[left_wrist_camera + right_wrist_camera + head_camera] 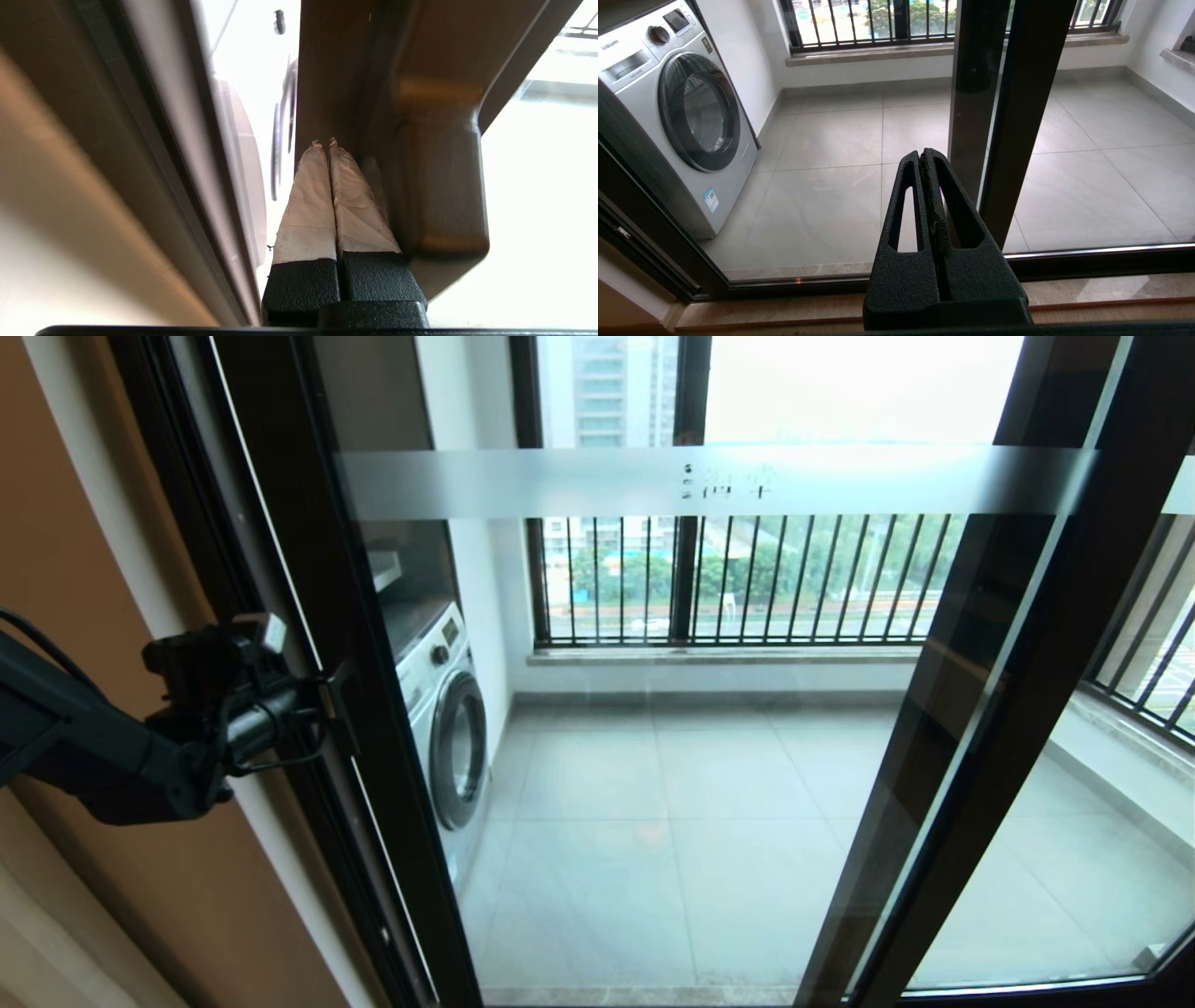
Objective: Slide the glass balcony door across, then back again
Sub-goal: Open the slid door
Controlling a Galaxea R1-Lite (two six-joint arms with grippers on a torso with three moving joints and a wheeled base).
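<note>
my left gripper (pixel 325 142) is pressed together, its taped fingertips (pixel 317 154) against the stile of the glass balcony door (pixel 653 709), just beside the small dark handle (pixel 437 182); my right gripper (pixel 927 161) hangs pressed together, gripping nothing; beyond the glass lie grey floor tiles (pixel 672 840), a washing machine (pixel 448 728) and barred windows (pixel 728 579).

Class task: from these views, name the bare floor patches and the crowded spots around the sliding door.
Free: balcony floor tiles between the washing machine and the barred windows. Crowded: the left gripper, shut, sits pressed against the glass balcony door stile beside the handle.
</note>
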